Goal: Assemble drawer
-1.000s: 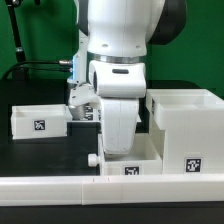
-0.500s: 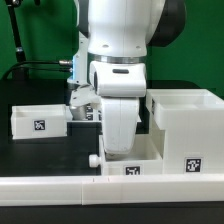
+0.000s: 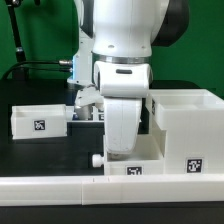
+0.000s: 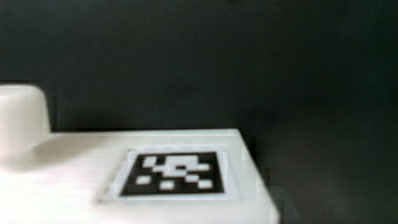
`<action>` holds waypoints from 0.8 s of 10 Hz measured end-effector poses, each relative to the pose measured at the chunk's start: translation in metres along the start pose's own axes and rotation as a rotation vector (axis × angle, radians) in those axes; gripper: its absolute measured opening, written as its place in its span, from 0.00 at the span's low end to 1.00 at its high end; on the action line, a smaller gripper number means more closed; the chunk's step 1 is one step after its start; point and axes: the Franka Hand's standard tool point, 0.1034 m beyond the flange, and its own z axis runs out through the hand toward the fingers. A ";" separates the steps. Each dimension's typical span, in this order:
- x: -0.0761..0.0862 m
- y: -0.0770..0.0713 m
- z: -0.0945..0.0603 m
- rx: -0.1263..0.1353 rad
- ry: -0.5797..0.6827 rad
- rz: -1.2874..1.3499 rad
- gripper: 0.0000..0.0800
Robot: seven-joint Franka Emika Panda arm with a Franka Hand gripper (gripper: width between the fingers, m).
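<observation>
Long low white rail [image 3: 50,186] crosses the black table [image 3: 40,152] at 6 o'clock, with a green backdrop [image 3: 40,30] at 11 and a thin black cable [image 3: 40,66] at 10.

Bare black tabletop [image 3: 40,155] lies open on the exterior view's left, between the small tray [image 3: 38,121] and the long low rail [image 3: 60,187], which walls off the whole front. The arm [image 3: 122,60] fills the middle over the knobbed tray [image 3: 150,155], whose knob [image 3: 95,158] juts into that open patch. The tall housing [image 3: 185,118] blocks the exterior view's right, just beside the arm. In the wrist view, dark tabletop shows bare past a tagged white part [image 4: 71,160].
</observation>
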 end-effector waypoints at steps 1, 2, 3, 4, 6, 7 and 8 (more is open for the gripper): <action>0.001 -0.001 0.000 0.001 0.000 0.004 0.05; 0.001 -0.001 0.000 0.001 -0.001 0.007 0.05; 0.000 -0.001 0.000 0.001 -0.001 0.009 0.05; -0.001 -0.001 0.000 0.001 -0.001 0.009 0.05; -0.005 0.001 0.001 -0.019 0.001 -0.041 0.05; -0.005 0.002 0.001 -0.032 -0.004 -0.077 0.05; -0.005 0.002 0.001 -0.034 -0.008 -0.092 0.05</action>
